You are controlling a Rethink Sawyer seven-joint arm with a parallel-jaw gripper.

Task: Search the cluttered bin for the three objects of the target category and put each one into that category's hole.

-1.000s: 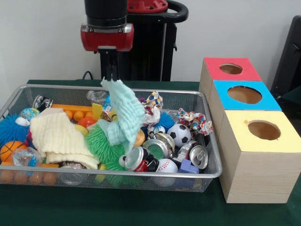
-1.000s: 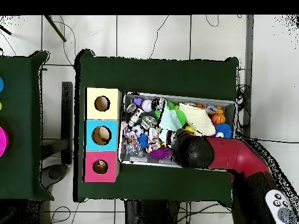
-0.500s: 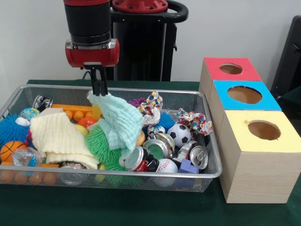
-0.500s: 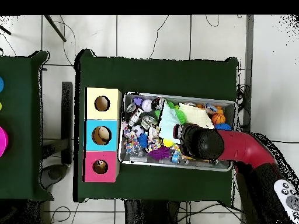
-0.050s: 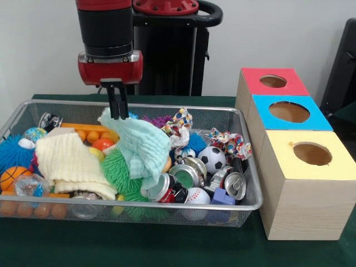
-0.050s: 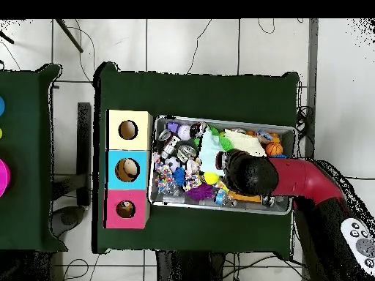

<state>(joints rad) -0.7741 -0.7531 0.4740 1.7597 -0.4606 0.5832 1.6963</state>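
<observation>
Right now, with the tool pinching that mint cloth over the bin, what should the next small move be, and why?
Probably lift straight up. The tool is shut on the top edge of the mint cloth, but most of the cloth is draped over the green spiky ball and the cans in the wire bin. Raising it should free the cloth before carrying it toward the boxes.

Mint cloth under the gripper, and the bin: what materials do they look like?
Mint cloth: looks like soft textured fabric, matte; it drapes and folds over the toys. Bin: seems to be metal wire mesh, silvery with a shiny rim; contents show through its walls.
</observation>
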